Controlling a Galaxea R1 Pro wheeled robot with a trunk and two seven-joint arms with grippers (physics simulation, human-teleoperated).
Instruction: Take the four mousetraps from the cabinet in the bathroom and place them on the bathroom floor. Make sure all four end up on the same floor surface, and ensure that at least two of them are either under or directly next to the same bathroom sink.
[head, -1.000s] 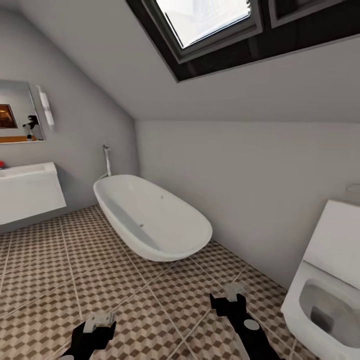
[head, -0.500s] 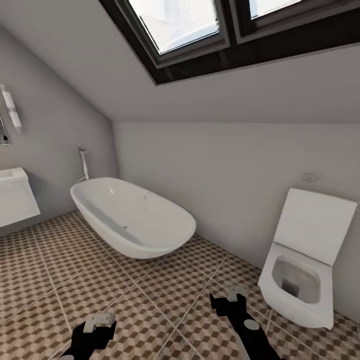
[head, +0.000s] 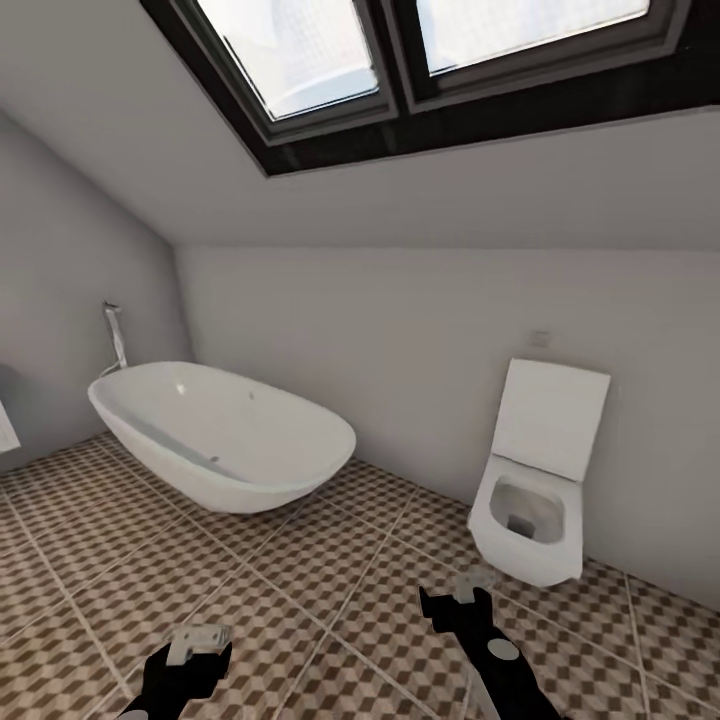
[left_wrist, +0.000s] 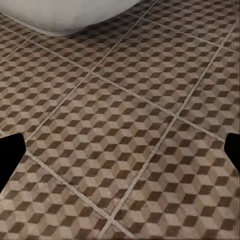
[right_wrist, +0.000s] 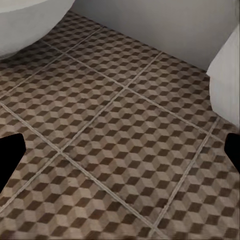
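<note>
The robot is facing an oval bathtub (head: 225, 435) and toilet (head: 535, 475) on the bathroom floor (head: 330, 570). Left gripper (head: 197, 637) and right gripper (head: 466, 583) fingers are spreading wide, holding nothing. Mousetraps and cabinet are somewhere unseen; finding the cabinet likely means turning slowly, arms tucked.

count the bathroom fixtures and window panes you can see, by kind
bathtub: 1
toilet: 1
tub faucet: 1
skylight panes: 2
total: 5
</note>
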